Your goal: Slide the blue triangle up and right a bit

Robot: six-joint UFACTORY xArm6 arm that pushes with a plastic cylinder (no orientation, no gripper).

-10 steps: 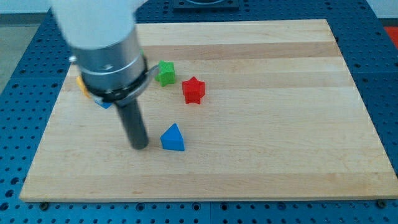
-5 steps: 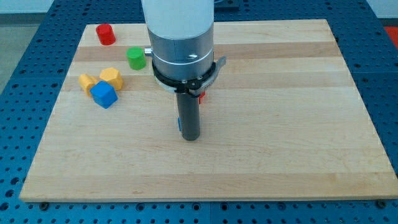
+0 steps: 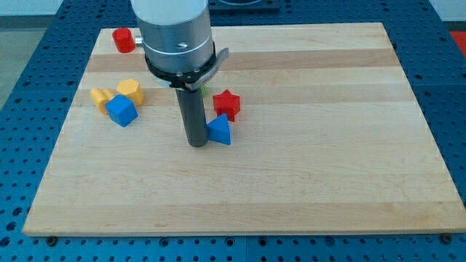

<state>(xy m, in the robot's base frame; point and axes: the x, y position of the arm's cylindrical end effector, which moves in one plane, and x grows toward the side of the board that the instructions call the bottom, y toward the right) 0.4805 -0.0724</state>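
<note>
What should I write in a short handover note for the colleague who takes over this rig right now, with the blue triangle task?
End effector: no gripper, only the dark rod. My tip is on the wooden board, against the left side of the blue triangle block.
Job's things: the blue triangle lies near the board's middle, just below the red star block, with at most a thin gap.
Others: blue cube, two yellow blocks and a red cylinder at the view's upper left; a green block is mostly hidden behind the rod.
Done: contact appears made.
Left: probably a small push up and right, minding the red star.
</note>
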